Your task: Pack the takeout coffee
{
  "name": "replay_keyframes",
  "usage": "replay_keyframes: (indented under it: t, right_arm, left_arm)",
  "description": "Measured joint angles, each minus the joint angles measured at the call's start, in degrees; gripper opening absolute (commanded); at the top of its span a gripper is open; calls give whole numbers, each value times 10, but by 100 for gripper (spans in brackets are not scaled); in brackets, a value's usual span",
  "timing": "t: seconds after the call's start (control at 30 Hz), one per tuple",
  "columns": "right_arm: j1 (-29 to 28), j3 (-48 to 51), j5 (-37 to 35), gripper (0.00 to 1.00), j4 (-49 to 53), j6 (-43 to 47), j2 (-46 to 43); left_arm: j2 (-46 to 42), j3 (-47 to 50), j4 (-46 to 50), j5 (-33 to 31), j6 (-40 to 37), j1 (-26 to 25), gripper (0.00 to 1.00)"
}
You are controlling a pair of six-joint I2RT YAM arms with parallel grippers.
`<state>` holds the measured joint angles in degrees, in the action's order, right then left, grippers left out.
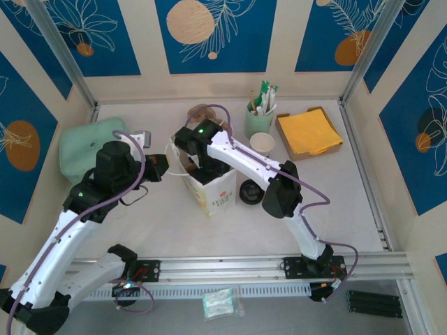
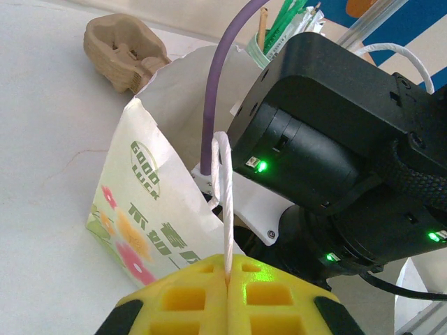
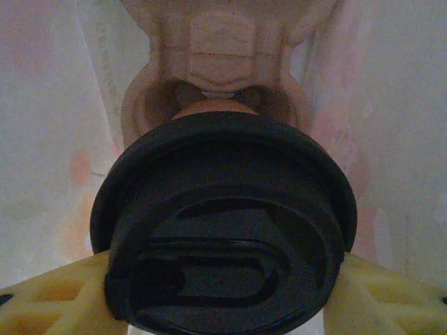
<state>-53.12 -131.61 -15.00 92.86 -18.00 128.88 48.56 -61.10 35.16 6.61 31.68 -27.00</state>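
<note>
Lidded coffee (image 3: 223, 223) in right claw (image 3: 221, 296), body hidden

Left end effector (image 2: 229, 279) pinched; right (image 3: 221, 293) clamped.

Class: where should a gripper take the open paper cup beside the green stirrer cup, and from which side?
Grip the paper cup across its side wall under the rim, probably coming from above and the near side: it stands upright, green cup close behind.
</note>
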Motion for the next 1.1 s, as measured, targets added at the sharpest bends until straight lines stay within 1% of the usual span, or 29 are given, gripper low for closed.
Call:
replay_keyframes:
  t: [1.1]
  right_arm:
    - [0,-5,-28,61,0,-11,14]
  left_arm:
    - [0,0,0,0,0,0,0]
